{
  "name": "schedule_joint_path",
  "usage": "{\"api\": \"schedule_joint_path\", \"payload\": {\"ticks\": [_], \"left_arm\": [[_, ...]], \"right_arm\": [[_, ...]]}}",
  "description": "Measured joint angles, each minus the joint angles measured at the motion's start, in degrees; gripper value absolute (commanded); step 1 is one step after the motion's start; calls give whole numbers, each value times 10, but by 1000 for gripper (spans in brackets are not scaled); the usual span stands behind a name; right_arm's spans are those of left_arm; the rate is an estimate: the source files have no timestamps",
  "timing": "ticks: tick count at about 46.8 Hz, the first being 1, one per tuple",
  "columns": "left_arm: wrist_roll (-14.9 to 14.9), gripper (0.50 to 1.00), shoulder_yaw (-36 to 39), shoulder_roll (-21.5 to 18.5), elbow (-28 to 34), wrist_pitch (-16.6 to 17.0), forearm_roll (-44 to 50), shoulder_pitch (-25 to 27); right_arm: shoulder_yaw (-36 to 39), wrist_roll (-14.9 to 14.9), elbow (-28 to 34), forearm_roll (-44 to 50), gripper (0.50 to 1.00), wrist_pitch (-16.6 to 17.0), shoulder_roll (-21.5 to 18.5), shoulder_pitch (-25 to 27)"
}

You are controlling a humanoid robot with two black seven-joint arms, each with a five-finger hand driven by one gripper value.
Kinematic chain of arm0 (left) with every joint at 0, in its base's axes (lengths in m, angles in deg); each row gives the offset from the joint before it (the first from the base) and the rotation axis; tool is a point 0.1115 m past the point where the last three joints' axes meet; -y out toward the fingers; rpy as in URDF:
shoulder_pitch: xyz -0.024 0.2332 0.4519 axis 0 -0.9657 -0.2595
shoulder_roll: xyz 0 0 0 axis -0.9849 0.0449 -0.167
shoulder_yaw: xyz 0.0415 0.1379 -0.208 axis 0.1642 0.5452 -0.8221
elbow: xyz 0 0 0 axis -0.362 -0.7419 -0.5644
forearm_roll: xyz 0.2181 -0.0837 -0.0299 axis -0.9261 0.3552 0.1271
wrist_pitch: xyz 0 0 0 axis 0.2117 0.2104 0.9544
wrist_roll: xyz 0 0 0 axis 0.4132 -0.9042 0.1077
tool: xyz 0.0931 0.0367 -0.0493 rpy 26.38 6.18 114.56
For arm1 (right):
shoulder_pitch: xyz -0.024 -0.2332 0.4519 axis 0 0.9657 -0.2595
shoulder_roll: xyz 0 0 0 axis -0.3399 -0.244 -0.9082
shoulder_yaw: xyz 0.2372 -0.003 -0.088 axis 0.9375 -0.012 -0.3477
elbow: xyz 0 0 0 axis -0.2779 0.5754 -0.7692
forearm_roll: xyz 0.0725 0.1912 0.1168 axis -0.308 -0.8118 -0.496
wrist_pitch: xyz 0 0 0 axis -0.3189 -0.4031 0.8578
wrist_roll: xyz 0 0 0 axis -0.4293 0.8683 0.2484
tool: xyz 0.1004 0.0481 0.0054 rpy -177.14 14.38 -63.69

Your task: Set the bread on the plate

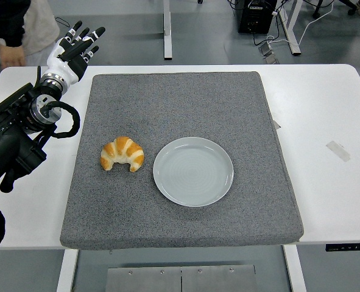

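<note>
The bread (122, 154), a croissant, lies on the grey mat (180, 103) just left of the empty plate (193, 171) on the white counter (326, 121), while the left hand (76, 50) hovers at the far left corner, its fingers (95, 33) spread and holding nothing.

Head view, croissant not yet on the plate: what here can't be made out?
- Right arm: not in the head view at all.
- Left arm: lower part cut off by the left edge; the left hand shows with fingers spread, holding nothing.
- Person: only a sleeve, a hand and part of the body, cut by the top edge.
- Croissant underside: hidden against the grey mat.
- Plate: nothing hidden.
</note>
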State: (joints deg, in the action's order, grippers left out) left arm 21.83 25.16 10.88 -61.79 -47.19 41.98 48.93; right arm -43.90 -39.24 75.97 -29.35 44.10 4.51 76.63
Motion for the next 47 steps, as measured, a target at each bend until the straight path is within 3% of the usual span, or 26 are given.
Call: {"api": "schedule_joint_path", "payload": {"ticks": [31,40,47], "left_arm": [[-27,989,35,-45,-1,-20,0,25],[-27,989,61,-59,0,-92,-1,31],[-27,987,79,-64,0,-101,-24,32]], "right_arm": [[0,1,0,0,1000,0,0,0],[0,0,0,0,1000,0,0,0],[0,0,0,0,1000,0,0,0]]}}
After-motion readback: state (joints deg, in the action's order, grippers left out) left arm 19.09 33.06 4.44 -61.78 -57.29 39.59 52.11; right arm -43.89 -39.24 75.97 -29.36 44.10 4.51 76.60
